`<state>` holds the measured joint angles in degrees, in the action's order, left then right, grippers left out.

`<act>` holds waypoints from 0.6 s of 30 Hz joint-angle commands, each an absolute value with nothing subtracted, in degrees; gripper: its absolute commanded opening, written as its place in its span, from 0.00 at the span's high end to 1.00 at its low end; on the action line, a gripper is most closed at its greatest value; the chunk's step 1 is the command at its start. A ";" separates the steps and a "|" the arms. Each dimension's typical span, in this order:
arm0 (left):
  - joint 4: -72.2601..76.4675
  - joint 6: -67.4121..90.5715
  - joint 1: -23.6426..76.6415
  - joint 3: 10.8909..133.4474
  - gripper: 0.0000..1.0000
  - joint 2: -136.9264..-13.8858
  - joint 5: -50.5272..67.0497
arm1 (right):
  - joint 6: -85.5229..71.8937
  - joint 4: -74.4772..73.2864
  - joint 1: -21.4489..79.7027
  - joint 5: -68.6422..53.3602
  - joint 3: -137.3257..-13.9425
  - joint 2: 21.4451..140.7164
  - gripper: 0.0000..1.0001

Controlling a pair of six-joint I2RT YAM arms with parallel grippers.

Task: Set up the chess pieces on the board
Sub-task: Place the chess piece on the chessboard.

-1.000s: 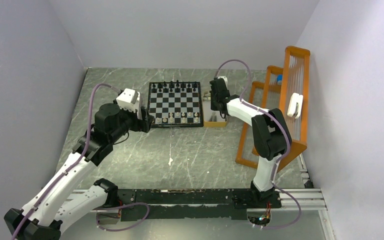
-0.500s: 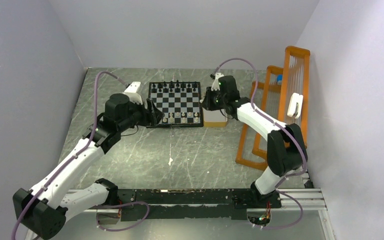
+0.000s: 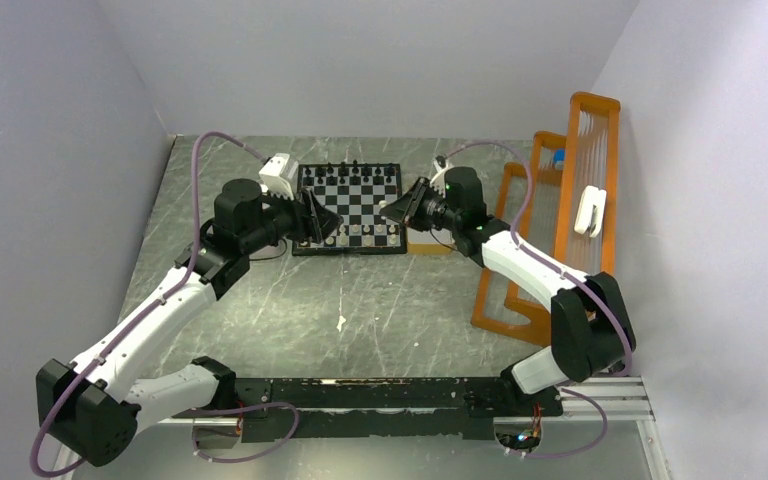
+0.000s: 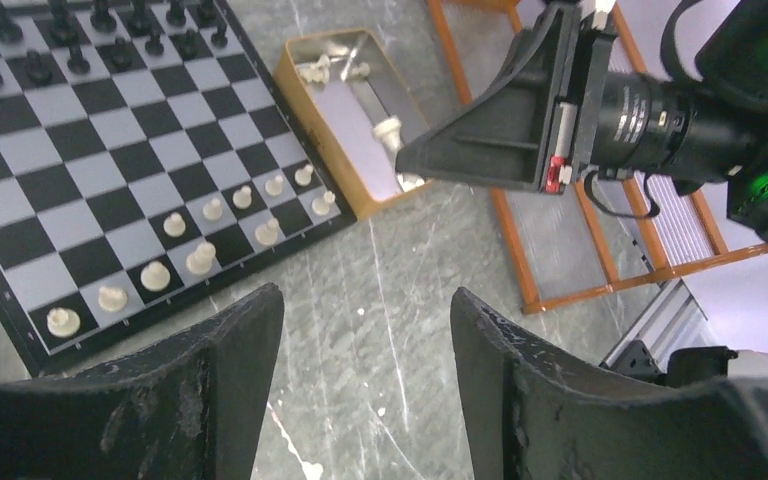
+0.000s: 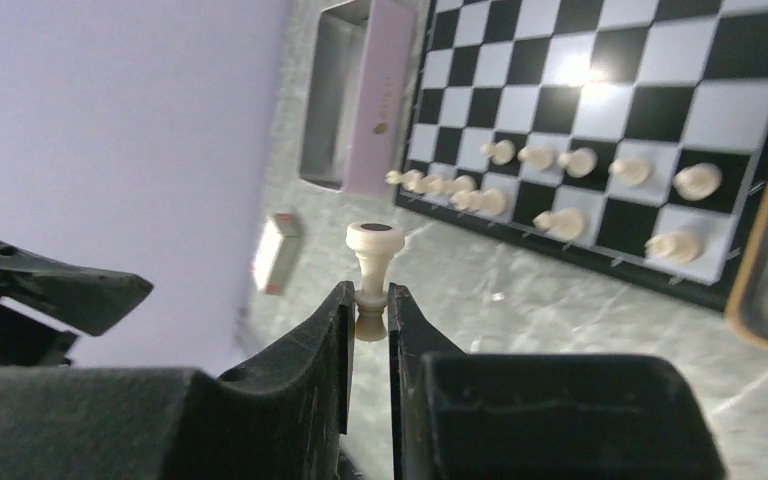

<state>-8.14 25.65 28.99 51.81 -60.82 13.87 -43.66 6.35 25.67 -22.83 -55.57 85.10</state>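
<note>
Cream piece (image 5: 372, 255) pinched by right gripper (image 5: 370, 300) beside the board (image 3: 350, 195).
Left gripper (image 4: 365, 305) has fingers spread, above the table (image 3: 360, 300) just off the board's near edge, where cream pieces (image 4: 175, 225) stand.

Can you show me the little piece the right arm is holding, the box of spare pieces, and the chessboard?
cream chess piece (image 5: 373, 266): right wrist view, on its thin stem.
tan box (image 4: 317, 138): left wrist view, on its outer left wall.
board (image 4: 95, 165): left wrist view, on a bare middle square.
</note>
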 commanded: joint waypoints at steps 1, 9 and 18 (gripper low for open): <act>-0.57 22.41 29.06 51.47 0.34 -61.04 14.87 | -66.38 14.69 27.70 -20.46 -52.15 81.85 0.91; 18.44 19.13 33.61 47.54 0.43 -64.04 11.97 | -79.60 16.10 32.29 -11.97 -54.12 80.28 0.90; 25.96 16.98 38.73 47.82 0.39 -69.97 6.46 | -83.58 18.68 34.87 -8.16 -54.94 79.35 0.89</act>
